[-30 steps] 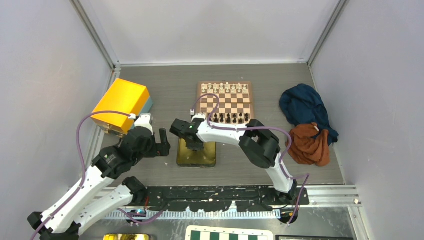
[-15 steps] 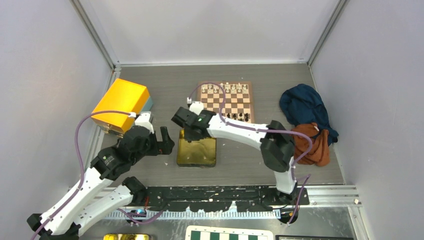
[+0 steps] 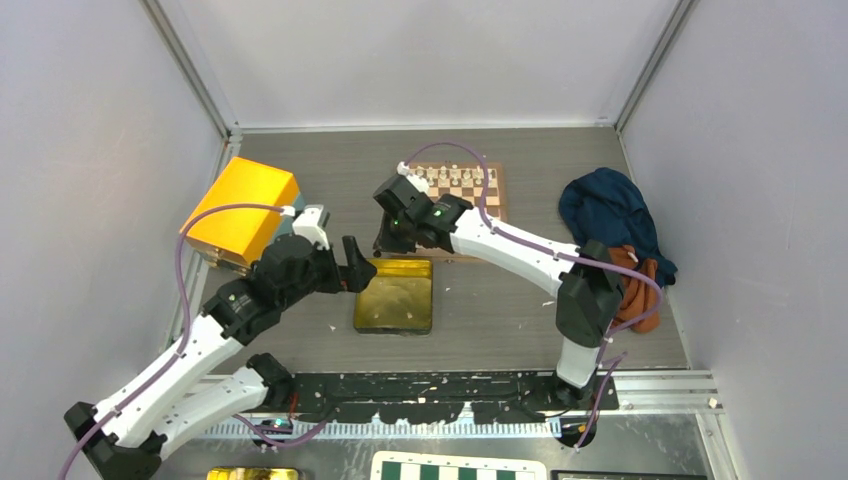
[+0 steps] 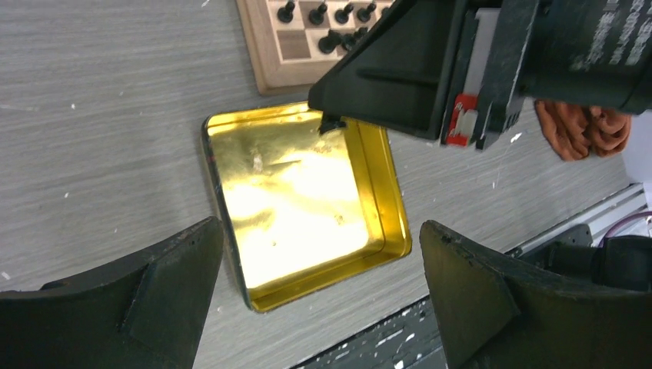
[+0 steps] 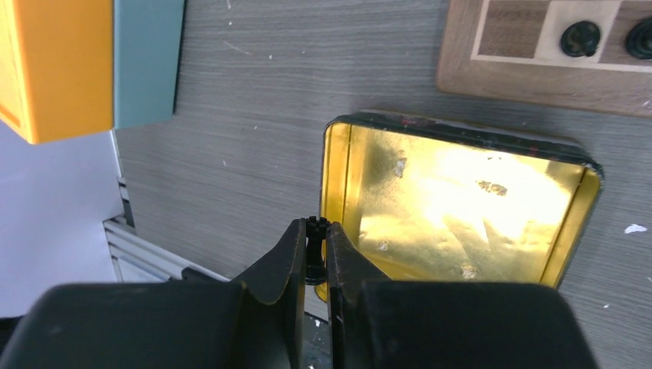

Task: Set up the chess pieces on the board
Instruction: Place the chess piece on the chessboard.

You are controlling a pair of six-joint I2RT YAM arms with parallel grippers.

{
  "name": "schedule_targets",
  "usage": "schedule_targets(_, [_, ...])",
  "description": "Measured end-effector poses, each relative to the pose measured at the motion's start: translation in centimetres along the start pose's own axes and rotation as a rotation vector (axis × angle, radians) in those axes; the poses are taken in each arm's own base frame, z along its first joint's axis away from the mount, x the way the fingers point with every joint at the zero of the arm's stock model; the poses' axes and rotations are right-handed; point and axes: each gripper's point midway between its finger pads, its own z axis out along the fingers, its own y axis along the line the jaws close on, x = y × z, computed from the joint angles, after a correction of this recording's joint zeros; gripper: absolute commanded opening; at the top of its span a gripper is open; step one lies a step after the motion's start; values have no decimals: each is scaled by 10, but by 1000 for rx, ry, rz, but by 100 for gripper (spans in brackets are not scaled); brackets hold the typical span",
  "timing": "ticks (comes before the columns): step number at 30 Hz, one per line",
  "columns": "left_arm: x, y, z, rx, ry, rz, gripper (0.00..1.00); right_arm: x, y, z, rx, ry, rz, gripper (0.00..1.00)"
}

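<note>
L gripper (image 4: 319,247) wide open, nothing held, hovers nr gold tin (image 3: 393,312), prob. on standby. Tin looks emptied. R gripper (image 5: 315,229) pinched on a black piece (image 5: 314,252) above tin's rim, likely bound for board (image 3: 472,197) beyond; white pieces (image 3: 455,176) line its far rank.

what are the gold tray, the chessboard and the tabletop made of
Gold tray: probably thin metal, glossy gold inside; it throws bright, mirror-like glare and has a thin folded rim.
Chessboard: looks like wood with a satin finish; the brown rim shows grain, and the squares look inlaid or printed.
Tabletop: grey wood-grain pattern, matte, possibly laminate; it is flat and evenly streaked, with white flecks.
</note>
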Motion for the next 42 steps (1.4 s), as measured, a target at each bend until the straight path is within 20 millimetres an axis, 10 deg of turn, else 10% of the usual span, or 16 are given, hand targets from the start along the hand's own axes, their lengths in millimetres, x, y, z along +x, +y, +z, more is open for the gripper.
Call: schedule_targets(42, [-15,-13,37,36,-55,-84,55,3,27,-41,-192,57,30,1])
